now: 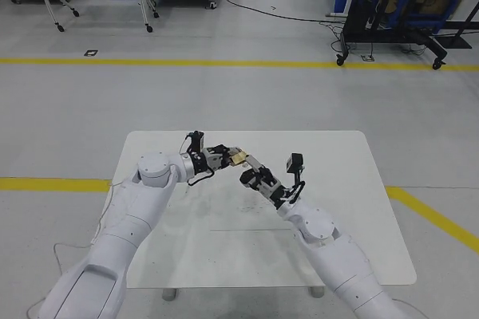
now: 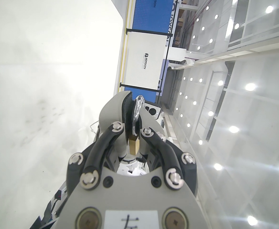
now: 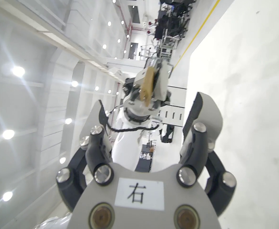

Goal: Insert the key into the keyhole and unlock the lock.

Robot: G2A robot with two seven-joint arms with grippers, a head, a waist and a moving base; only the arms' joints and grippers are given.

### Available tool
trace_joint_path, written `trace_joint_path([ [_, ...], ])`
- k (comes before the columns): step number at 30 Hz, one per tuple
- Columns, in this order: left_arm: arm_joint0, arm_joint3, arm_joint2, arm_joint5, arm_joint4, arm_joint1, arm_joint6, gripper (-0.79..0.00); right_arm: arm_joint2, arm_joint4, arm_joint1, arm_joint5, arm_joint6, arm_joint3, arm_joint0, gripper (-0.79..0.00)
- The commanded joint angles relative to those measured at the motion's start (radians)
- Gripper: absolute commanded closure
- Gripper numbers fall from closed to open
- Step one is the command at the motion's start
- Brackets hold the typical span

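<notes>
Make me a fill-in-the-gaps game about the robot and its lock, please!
1. The lock is brass-coloured, and the left gripper is ___ on it.
2. The right gripper has its fingers ___, with nothing between them.
3. Both grippers hang above a ___ table.

Missing words: shut; open; white.

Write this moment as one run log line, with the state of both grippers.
left gripper: shut on lock, over table | right gripper: open, empty, pointed at lock
</notes>
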Motion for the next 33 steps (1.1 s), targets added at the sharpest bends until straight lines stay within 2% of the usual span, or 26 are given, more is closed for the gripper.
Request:
trace_joint_path([
  [1,0.006,-0.004,-0.01,-0.022,-0.02,0.001,-0.01,0.0,0.032,0.174,0.005,-0.026,0.113,-0.019,-0.023,-0.785],
  [2,0.008,-0.005,-0.014,-0.035,-0.024,0.002,-0.013,0.0,0.046,0.238,0.007,-0.023,0.169,-0.024,-0.031,-0.711],
  [4,0.014,-0.007,-0.024,-0.045,-0.045,0.003,-0.029,0.0,0.065,0.344,0.01,0.0,0.274,-0.018,-0.037,-0.48],
  [6,0.017,-0.006,-0.028,-0.041,-0.06,0.003,-0.04,0.0,0.075,0.387,0.012,0.043,0.325,0.004,-0.029,-0.388],
  [8,0.017,-0.004,-0.031,-0.039,-0.062,0.004,-0.045,0.0,0.063,0.41,0.01,0.109,0.346,0.036,-0.01,-0.363],
  [12,0.017,-0.004,-0.031,-0.041,-0.065,0.004,-0.05,0.0,0.044,0.455,0.004,0.171,0.372,0.089,0.028,-0.28],
  [15,0.018,-0.004,-0.031,-0.044,-0.063,0.004,-0.051,0.0,0.034,0.481,-0.002,0.186,0.385,0.131,0.054,-0.283],
  [18,0.018,-0.005,-0.028,-0.043,-0.062,0.004,-0.05,0.0,0.026,0.512,-0.007,0.205,0.4,0.164,0.075,-0.234],
  [30,0.014,-0.002,-0.023,-0.044,-0.053,0.003,-0.053,0.0,0.006,0.56,-0.024,0.243,0.42,0.261,0.133,-0.219],
  [32,0.013,-0.002,-0.022,-0.046,-0.052,0.003,-0.053,0.0,0.004,0.566,-0.025,0.246,0.427,0.269,0.139,-0.163],
  [33,0.013,-0.002,-0.022,-0.046,-0.052,0.003,-0.053,0.0,0.004,0.574,-0.026,0.251,0.434,0.272,0.141,-0.105],
])
